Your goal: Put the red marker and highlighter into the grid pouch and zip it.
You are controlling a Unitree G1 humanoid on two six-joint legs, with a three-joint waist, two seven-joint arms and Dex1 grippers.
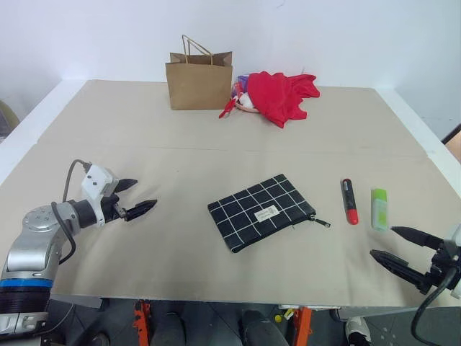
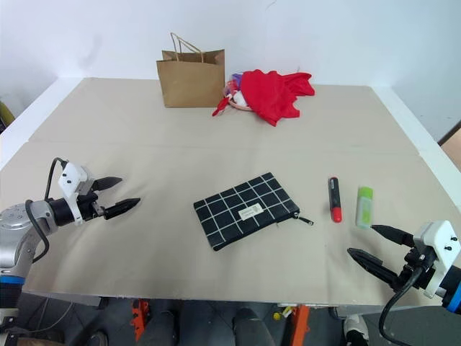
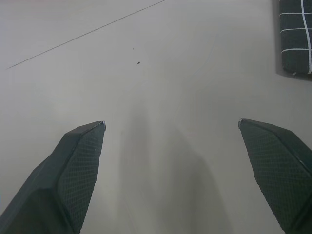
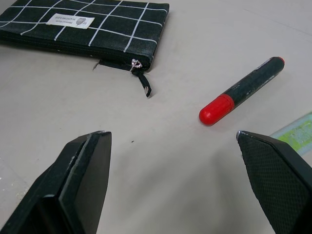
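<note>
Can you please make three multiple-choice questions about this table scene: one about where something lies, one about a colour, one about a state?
1. Where does the red marker lie?
A. Inside the brown paper bag
B. Between the grid pouch and the highlighter
C. On top of the red cloth

2. What colour is the highlighter?
A. Lime green
B. Blue
C. Orange

3. In what state is the right gripper?
A. Shut on the marker
B. Shut and holding nothing
C. Open and holding nothing

Answers:
1. B: the marker rests on the table to the right of the grid pouch, with the highlighter on its other side.
2. A: its cap is lime green with a paler body.
3. C: the two black fingers stand wide apart above the bare table, like those of the left gripper.
</note>
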